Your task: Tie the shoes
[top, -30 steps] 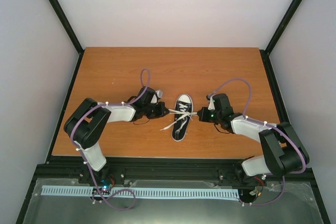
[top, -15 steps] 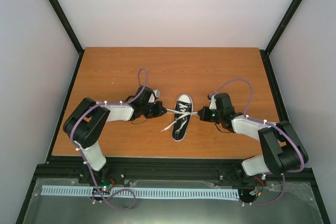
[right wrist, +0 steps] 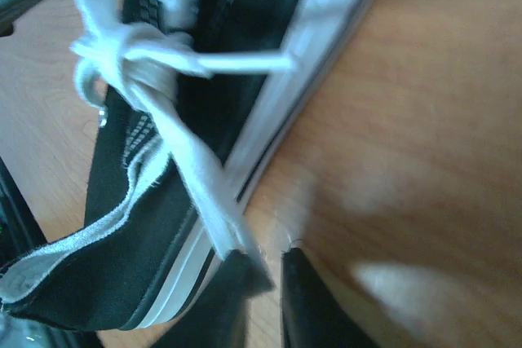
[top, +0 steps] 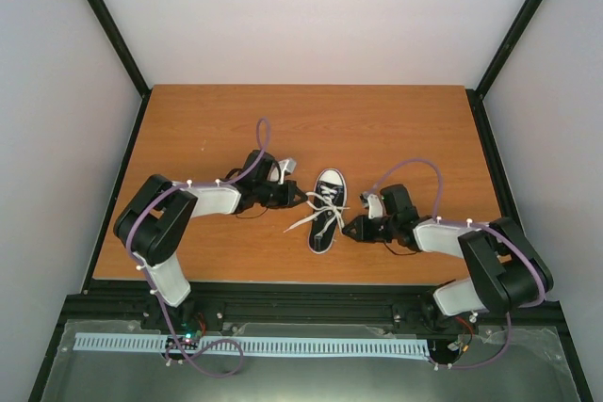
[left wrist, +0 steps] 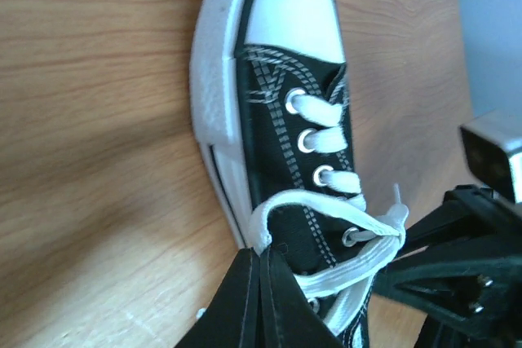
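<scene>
The black sneaker (top: 325, 233) with a white toe cap lies mid-table, toe pointing away. Its white laces (top: 326, 201) are crossed in a knot over the tongue. My left gripper (top: 300, 197) is at the shoe's left side, shut on a lace loop (left wrist: 326, 205); its fingertips (left wrist: 263, 252) pinch the loop in the air. My right gripper (top: 350, 229) is low at the shoe's right side. In the right wrist view its fingers (right wrist: 265, 257) stand slightly apart with bare wood between them, and a lace strand (right wrist: 192, 177) runs down to the left finger's tip.
The wooden table (top: 207, 129) is bounded by black frame rails and white walls. A loose lace end (top: 297, 226) trails on the wood left of the shoe. The right arm's black gripper shows in the left wrist view (left wrist: 457, 283).
The right gripper has moved toward the near edge and down beside the shoe, and its lace has gone slack. The left gripper has barely moved, still holding its loop.
</scene>
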`<action>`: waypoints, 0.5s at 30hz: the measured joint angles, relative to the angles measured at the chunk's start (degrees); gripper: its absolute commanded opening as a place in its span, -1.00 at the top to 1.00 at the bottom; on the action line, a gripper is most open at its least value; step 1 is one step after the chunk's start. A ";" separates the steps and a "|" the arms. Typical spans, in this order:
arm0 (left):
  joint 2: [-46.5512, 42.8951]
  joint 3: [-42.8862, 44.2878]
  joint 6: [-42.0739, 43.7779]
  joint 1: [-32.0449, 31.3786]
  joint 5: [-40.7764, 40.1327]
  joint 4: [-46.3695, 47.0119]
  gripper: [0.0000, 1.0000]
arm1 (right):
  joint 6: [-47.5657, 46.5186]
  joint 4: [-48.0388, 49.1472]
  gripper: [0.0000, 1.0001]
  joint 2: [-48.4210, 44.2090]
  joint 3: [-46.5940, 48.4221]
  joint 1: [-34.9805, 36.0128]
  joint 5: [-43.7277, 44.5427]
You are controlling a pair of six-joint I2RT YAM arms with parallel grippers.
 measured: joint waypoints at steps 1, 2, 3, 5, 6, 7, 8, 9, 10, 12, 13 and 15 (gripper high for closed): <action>0.09 0.37 0.50 -0.02 0.68 0.24 0.98 | 0.52 0.20 0.42 0.42 -0.37 0.31 -0.55; 0.11 0.66 0.87 -0.04 1.05 0.33 0.98 | 0.90 0.28 0.24 0.63 -0.68 0.52 -0.87; 0.11 0.94 1.29 -0.09 1.53 0.37 0.99 | 1.36 0.17 0.04 0.61 -0.92 0.70 -1.05; 0.11 1.07 2.08 -0.13 1.97 0.70 0.99 | 1.90 0.59 -0.14 -0.55 -0.98 0.70 -1.42; 0.11 1.07 2.34 -0.13 1.99 0.72 0.99 | 2.14 0.26 -0.20 -1.66 -0.94 0.70 -0.76; 0.11 1.07 2.64 -0.13 2.03 0.72 0.98 | 2.34 -0.17 -0.26 -2.86 -0.92 0.57 -0.28; 0.11 1.07 2.84 -0.13 2.08 0.74 0.98 | 2.54 -0.70 -0.31 -4.09 -0.92 0.33 0.26; 0.11 1.07 3.04 -0.13 2.12 0.74 0.98 | 2.71 -1.20 -0.36 -5.44 -0.92 -0.04 0.68; 0.11 1.07 3.17 -0.13 2.14 0.76 0.98 | 2.91 -1.55 -0.39 -6.78 -0.92 -0.48 0.96; 0.11 1.07 3.52 -0.13 2.25 0.81 0.98 | 3.34 -2.01 -0.40 -9.46 -0.92 -1.79 1.31; 0.11 1.07 3.69 -0.13 2.36 0.90 0.98 | 3.80 -1.99 -0.40 -10.56 -0.92 -2.45 1.49; 0.11 1.07 3.96 -0.13 2.54 1.25 0.98 | 5.27 -1.53 -0.36 -12.15 -0.92 -3.67 2.10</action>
